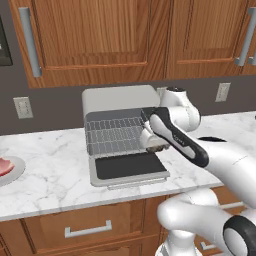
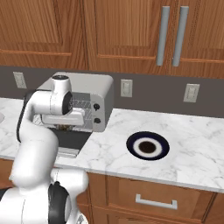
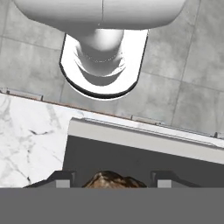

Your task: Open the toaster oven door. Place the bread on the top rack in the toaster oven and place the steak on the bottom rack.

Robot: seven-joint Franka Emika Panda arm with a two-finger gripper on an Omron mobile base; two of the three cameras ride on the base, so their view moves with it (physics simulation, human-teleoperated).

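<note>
The silver toaster oven [image 1: 120,97] stands on the counter with its door [image 1: 129,166] folded down flat, dark glass facing up. Inside I see the top rack [image 1: 112,124] and under it the bottom rack [image 1: 112,143], both bare. My gripper [image 1: 156,146] hangs over the door's right part, just in front of the oven mouth, shut on the dark-brown bread [image 1: 158,147]. In the hand view the bread [image 3: 114,180] sits between my fingertips [image 3: 61,180], above the door glass [image 3: 131,157]. The pink-red steak [image 1: 4,166] lies on a grey plate [image 1: 16,172] at the far left.
A dark-rimmed plate [image 2: 148,145] lies on the marble counter to the oven's right. Two black knobs [image 2: 96,106] are on the oven's right front. Wooden cabinets hang above, and wall outlets [image 2: 126,88] sit behind. The counter's front edge [image 3: 30,97] runs close to the door's handle.
</note>
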